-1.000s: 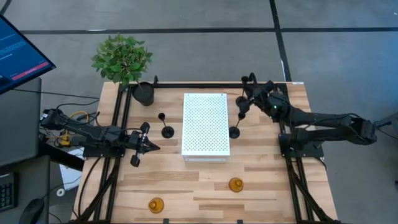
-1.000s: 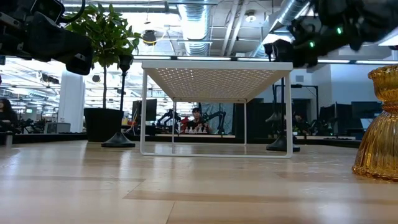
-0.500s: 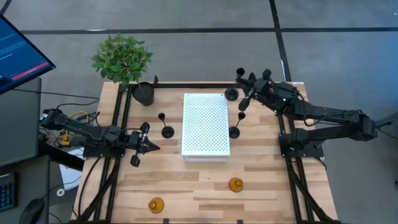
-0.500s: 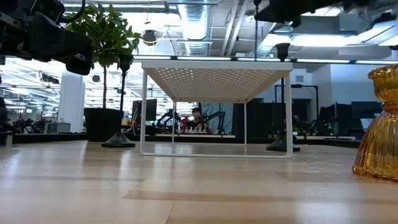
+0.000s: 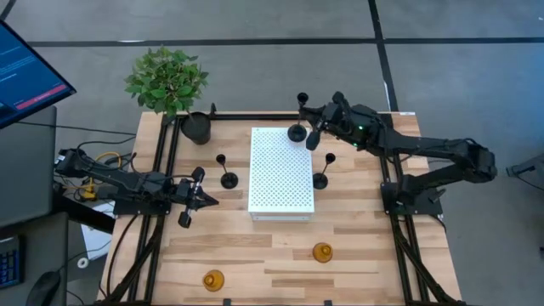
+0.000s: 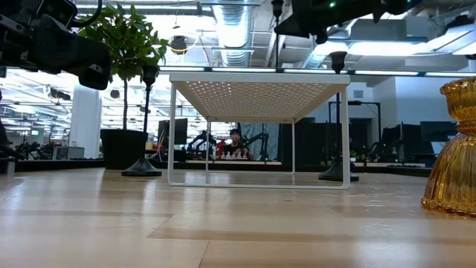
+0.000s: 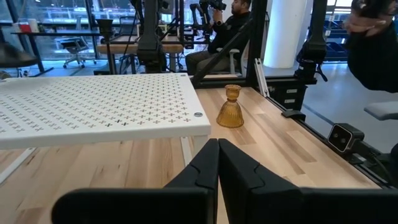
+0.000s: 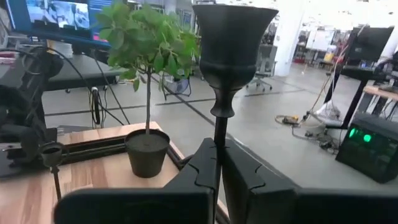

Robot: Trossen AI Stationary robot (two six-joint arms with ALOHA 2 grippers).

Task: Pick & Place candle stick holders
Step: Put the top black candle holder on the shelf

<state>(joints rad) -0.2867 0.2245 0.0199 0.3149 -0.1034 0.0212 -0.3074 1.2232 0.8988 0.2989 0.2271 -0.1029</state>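
Note:
My right gripper [image 5: 311, 129] is shut on a black candle stick holder [image 8: 234, 37] with a cup top and a thin stem, held above the far edge of the white perforated rack [image 5: 281, 170]. A second black holder [image 5: 228, 178] stands on its disc base left of the rack, and a third [image 5: 320, 180] stands right of it. Two amber holders [image 5: 322, 252] [image 5: 212, 280] stand near the table's near edge. My left gripper [image 5: 204, 201] is shut and empty, left of the rack. My right gripper pinches the holder's thin stem [image 8: 218, 127] between its two fingers, a little below the cup. The fingers come level from the table's right side and lie across the stem. The holder stands upright in the hold, its disc base [image 5: 296, 133] lifted clear.
A black plant pot [image 5: 197, 127] with green leaves stands at the table's far left corner. Black frame rails run along the left, right and far edges. Bare wood lies between the rack and the amber holders. One amber holder [image 6: 454, 149] looms at the low view's right.
My right gripper has carried the black holder up and toward the table's left edge, from the far right part of the table to above the rack's far edge. The holder has stayed upright and clear of the table.

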